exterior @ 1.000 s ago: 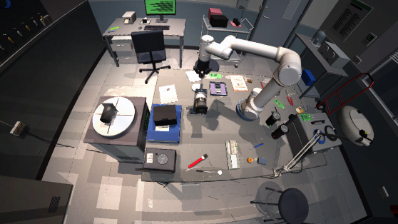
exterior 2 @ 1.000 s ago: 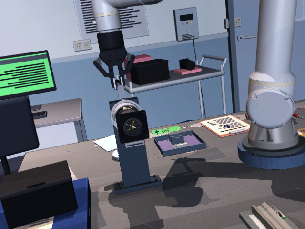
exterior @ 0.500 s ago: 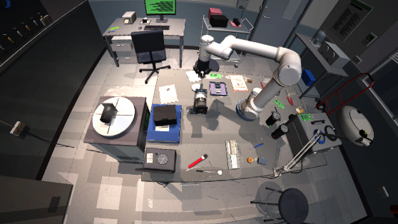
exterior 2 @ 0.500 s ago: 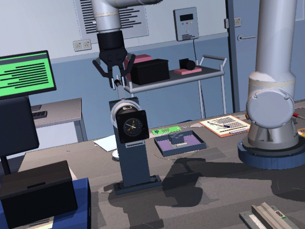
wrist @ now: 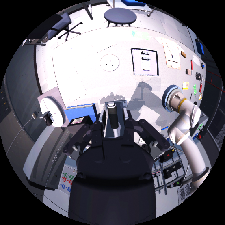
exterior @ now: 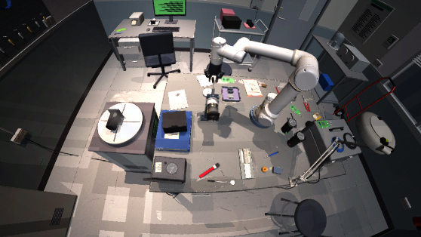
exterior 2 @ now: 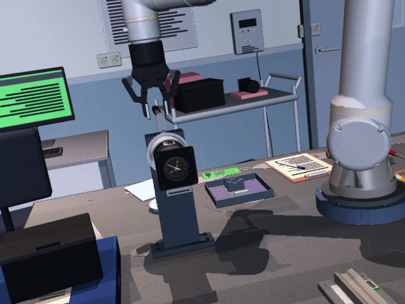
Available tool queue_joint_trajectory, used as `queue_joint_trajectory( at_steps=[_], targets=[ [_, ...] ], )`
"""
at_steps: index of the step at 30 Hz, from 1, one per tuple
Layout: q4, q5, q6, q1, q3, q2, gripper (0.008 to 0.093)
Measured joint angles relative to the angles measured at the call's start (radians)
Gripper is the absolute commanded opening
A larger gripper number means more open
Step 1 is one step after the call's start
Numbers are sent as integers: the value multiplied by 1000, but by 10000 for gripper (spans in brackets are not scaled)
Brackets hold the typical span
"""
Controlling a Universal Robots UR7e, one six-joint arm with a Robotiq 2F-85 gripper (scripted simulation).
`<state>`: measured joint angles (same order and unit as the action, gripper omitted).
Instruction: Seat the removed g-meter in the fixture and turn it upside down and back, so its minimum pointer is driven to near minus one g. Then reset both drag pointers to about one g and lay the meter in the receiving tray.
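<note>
The fixture's grey handle (exterior 2: 158, 115) rises behind the cradle and is partly hidden by my fingers; in the wrist camera the handle (wrist: 113, 117) stands between them. The g-meter (exterior 2: 176, 167), a black square-faced instrument with white and orange pointers, sits upright in the blue fixture (exterior 2: 178, 209) on the bench. The receiving tray (exterior 2: 238, 189), blue with a purple lining, lies right of the fixture. My gripper (exterior 2: 156, 112) hangs above the fixture around the handle's tip, open and holding nothing.
A black case (exterior 2: 49, 253) on a blue mat sits at the near left. The arm's base (exterior 2: 360, 183) stands to the right, with a clipboard (exterior 2: 299, 165) behind the tray. A cart (exterior 2: 229, 101) with boxes stands behind the fixture.
</note>
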<state>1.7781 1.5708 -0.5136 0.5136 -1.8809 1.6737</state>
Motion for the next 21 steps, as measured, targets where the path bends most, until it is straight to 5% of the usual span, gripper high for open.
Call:
queue_joint_trajectory(
  at_steps=[10,21],
  targets=[
    [-35,0,0,0,28,6,440],
    [-163,0,0,0,145,19,440]
  ],
)
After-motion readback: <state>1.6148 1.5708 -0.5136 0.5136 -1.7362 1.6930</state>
